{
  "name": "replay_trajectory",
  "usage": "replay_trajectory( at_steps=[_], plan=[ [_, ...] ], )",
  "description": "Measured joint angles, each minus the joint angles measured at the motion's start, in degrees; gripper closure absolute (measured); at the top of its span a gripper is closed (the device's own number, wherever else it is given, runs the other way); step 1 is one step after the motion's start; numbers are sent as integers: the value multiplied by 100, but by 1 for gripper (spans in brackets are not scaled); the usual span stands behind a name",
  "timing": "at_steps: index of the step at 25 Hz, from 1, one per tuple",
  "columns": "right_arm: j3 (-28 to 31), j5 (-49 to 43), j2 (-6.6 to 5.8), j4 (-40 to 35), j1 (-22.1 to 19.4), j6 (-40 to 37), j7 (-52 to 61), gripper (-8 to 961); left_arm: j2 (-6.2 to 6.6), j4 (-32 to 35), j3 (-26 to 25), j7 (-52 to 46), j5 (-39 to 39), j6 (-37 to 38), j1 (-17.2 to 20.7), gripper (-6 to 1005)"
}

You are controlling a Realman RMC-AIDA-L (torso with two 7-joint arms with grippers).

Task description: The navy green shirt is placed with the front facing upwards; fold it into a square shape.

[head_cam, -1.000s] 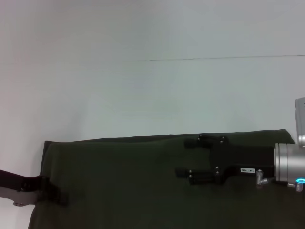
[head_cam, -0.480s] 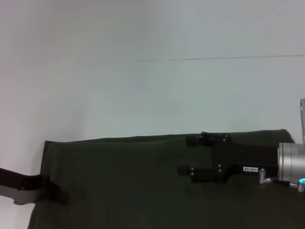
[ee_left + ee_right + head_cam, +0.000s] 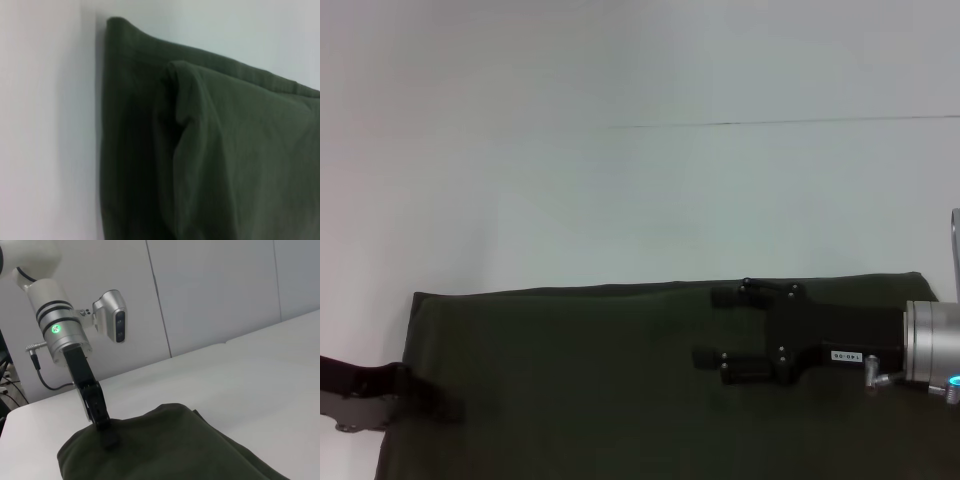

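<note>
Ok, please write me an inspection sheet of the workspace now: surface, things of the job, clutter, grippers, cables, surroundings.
Surface: white table, a thin seam line across it farther from the robot.
Job's things: navy green shirt lies flat in a folded band along the table's near side; doubled layers show at its left end; no print visible.
Clutter: nothing seen.
Grippers: left gripper at the shirt's left edge, fingertips down on the cloth; right gripper over the shirt's right part, fingers spread apart.
Cables: a thin cable hangs from the left wrist.
Surroundings: pale panelled wall behind the table.
</note>
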Motion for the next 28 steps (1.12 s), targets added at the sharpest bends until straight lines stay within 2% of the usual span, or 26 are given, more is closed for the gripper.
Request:
replay_trajectory(
  at_steps=[1,7,12,19,22,25,28],
  plan=[
    [-1,0,-1,0,0,-2,-1,45,3,22,0,-3,0,39,2,771],
    [-11,0,-1,0,0,-10,-8,45,3,401,-8,-42,2,234,44,496],
    [1,-1,-8,-14,-2,-58,-8,45,72,747,18,-133,49,299,72,324],
    [6,-1,-3,-72,-9,-62,8,45,233,1379,23,-224,63,324,183,305],
    [12,2,-1,-82,-9,-40,9,45,302,1551,-124,-194,-100,623,213,297],
    [17,31,-6,-88,-9,-27,10,45,336,1448,-256,-101,-400,986,187,294],
    [17,50,-9,-88,-9,-25,11,46,311,1011,-213,51,-514,996,130,294]
  ],
)
